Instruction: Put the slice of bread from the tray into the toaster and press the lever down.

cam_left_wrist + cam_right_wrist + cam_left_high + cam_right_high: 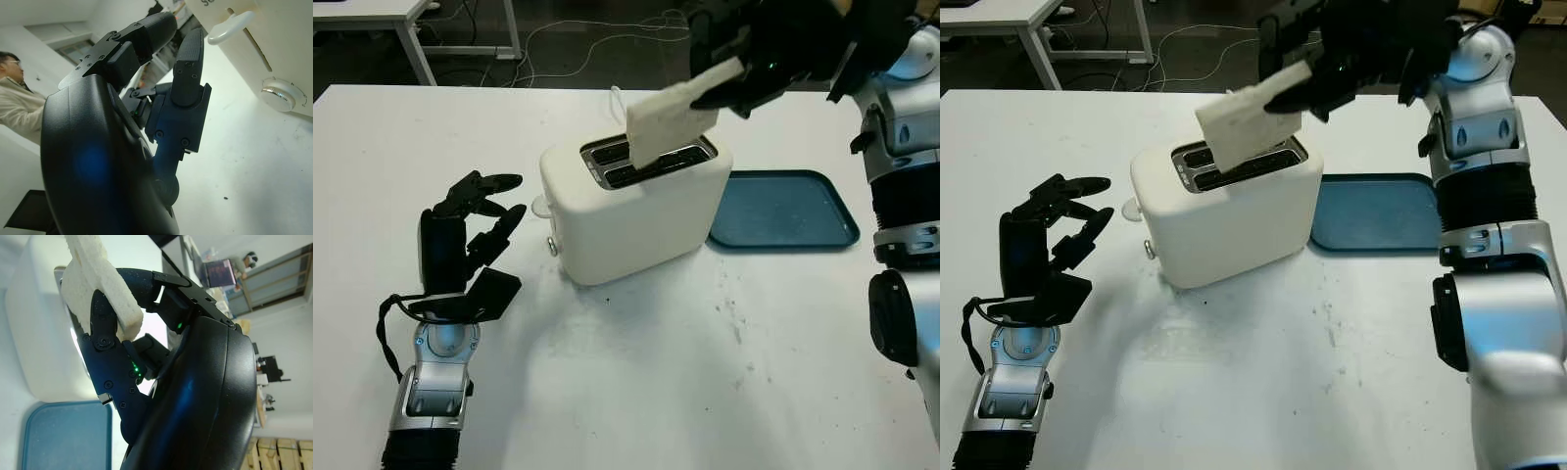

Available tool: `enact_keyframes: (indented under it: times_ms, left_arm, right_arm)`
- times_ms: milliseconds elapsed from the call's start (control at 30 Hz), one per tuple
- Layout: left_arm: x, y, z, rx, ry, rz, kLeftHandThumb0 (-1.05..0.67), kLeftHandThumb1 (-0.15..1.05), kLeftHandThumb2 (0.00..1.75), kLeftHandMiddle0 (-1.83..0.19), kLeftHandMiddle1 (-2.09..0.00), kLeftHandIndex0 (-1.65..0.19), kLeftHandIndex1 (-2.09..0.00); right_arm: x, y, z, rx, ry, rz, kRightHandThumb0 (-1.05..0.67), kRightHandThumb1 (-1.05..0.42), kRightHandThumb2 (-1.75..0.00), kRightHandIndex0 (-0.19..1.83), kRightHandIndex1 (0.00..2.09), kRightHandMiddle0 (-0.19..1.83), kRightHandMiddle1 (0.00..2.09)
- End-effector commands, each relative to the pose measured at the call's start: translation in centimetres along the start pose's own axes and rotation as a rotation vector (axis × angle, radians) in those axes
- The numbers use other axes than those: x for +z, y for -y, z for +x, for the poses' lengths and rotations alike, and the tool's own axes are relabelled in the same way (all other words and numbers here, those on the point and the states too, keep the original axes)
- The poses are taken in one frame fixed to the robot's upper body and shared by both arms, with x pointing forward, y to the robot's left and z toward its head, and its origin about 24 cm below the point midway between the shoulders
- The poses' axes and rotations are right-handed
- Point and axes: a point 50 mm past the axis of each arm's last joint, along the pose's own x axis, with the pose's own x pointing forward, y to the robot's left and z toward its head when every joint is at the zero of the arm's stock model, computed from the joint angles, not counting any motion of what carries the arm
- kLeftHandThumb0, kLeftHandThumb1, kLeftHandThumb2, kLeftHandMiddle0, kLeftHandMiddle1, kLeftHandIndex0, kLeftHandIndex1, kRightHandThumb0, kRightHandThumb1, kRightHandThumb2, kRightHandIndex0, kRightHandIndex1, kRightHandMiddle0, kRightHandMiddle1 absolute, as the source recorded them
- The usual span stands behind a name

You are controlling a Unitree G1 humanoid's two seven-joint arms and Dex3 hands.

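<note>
While the slice of bread point(671, 122) is held tilted above the toaster point(636, 211), its lower corner is seen over the rear slot area, not yet dropped in; whether it touches the slot rim cannot be told. The slice is pinched at its upper end by the right hand point(749, 73), which is raised over the toaster's far right side. In the right wrist view the fingers point(102, 328) are clamped on both faces of the bread, with the toaster body behind and the tray below.

The white toaster is set on the white table point(705, 372), turned at an angle, both slots open at the top. Its lever point(230, 27) is seen on the left end face, in the raised position, with a round metal knob point(279, 96) lower on the same face.

The blue tray point(783, 211) is placed on the table just beside the toaster's right side; nothing is carried on it.

The left hand point(475, 230) is held still above the table to the left of the toaster, near the lever end but apart from it. Nothing is held by it; its fingers point(188, 73) are curled partway, pointed toward the toaster.

A person in a light coat point(19, 112) is seen at the edge of the left wrist view, well away from the table.
</note>
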Motion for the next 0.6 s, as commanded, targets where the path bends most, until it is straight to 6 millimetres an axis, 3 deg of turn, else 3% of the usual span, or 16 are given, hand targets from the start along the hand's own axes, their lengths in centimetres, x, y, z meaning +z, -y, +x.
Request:
enact_keyframes:
  times_ms: [0,567]
  left_arm:
    - [0.1,0.0,-0.1,-0.001,0.002,-0.011,-0.43,0.92,0.12,-0.63,-1.30,-0.74,-0.58]
    - [0.2,0.1,-0.1,0.006,0.007,-0.001,-0.43,0.92,0.12,-0.63,-1.29,-0.74,-0.58]
  right_arm:
    - [-1.1,-0.4,-0.2,0.010,-0.026,-0.005,-0.55,-0.92,-0.43,1.04,1.75,0.83,1.75]
    - [-2.5,-2.8,1.9,0.103,-0.060,-0.007,-0.54,-0.92,-0.49,1.14,1.75,0.93,1.75]
